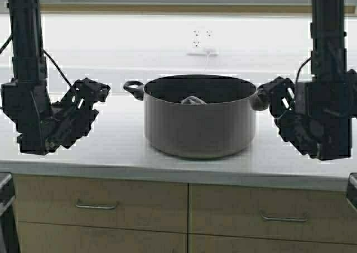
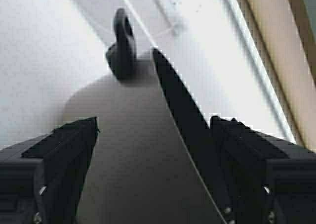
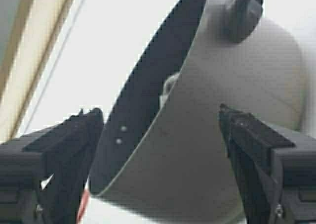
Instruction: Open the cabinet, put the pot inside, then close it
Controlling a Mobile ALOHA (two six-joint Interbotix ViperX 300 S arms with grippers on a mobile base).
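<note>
Drawers (image 1: 100,200): tan fronts with horizontal metal handles, nearest the camera, under the front edge of the counter (image 1: 111,152).
Pot (image 1: 199,116): upright in the middle of the white counter, between the two arms; a pale crumpled item (image 1: 193,100) lies inside.
Left end effector (image 1: 92,91): fingers spread, near the pot's black left handle (image 1: 134,89), not touching.
Right end effector (image 1: 277,94): fingers spread, just beside the pot's right handle.
Wall: white, with an outlet (image 1: 201,41) behind the pot.
</note>
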